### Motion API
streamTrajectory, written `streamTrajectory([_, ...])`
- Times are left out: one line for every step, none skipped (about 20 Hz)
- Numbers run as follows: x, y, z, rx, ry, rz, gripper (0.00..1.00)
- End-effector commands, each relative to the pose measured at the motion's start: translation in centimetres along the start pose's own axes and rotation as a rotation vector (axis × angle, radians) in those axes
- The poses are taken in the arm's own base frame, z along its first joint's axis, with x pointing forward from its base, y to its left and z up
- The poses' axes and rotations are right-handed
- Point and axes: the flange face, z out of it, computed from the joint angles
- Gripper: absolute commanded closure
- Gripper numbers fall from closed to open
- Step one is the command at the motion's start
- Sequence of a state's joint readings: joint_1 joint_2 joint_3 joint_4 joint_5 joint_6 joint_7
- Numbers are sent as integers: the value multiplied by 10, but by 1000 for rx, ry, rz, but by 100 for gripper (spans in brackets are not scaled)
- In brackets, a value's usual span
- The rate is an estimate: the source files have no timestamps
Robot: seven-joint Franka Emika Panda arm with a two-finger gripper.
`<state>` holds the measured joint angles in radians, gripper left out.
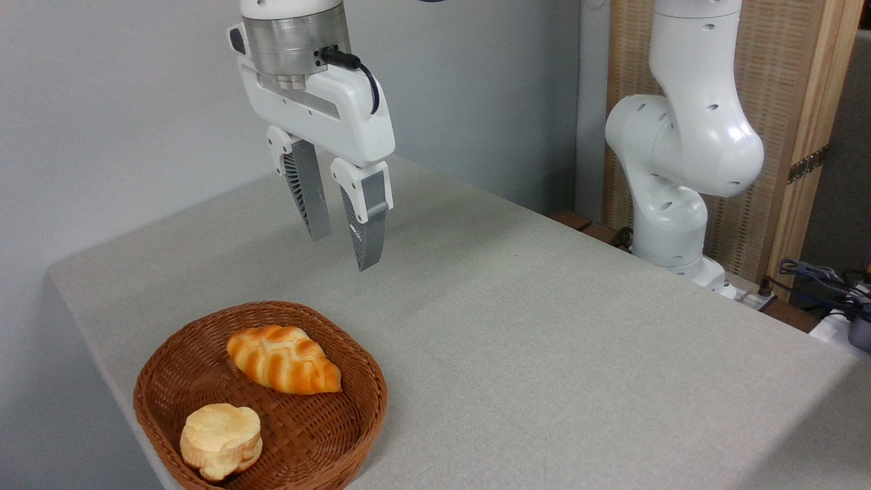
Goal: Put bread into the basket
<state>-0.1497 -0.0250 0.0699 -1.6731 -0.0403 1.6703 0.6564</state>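
While basket (260,395) holds one bread (284,358), one bun (220,439)

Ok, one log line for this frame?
loaf: in basket, beside bun | gripper: open, empty, raised above table

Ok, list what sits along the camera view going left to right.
Basket → pale bun → braided bread → gripper, open above the table → white arm's base → cables at the far right edge.
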Motion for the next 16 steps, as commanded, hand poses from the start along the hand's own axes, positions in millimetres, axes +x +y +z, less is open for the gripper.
streamTrajectory([0,0,1,-3,-22,17,0])
streamTrajectory([0,0,2,-4,-23,18,0])
streamTrajectory([0,0,2,-4,-23,18,0])
streamTrajectory([0,0,2,-5,-23,18,0])
streamTrajectory([0,0,2,-5,-23,18,0])
streamTrajectory([0,0,2,-5,-23,18,0])
streamTrajectory([0,0,2,-5,-23,16,0])
streamTrajectory([0,0,2,-10,-19,13,0])
streamTrajectory([0,-1,2,-8,-20,13,0])
streamTrajectory([0,-1,2,-8,-20,10,0])
streamTrajectory([0,0,2,-9,-18,8,0])
streamTrajectory([1,-1,3,-9,-21,7,0])
streamTrajectory([1,-1,4,-9,-21,7,0])
streamTrajectory([1,0,4,-10,-22,8,0])
streamTrajectory([1,0,4,-10,-22,7,0])
streamTrajectory([1,0,4,-10,-22,5,0])
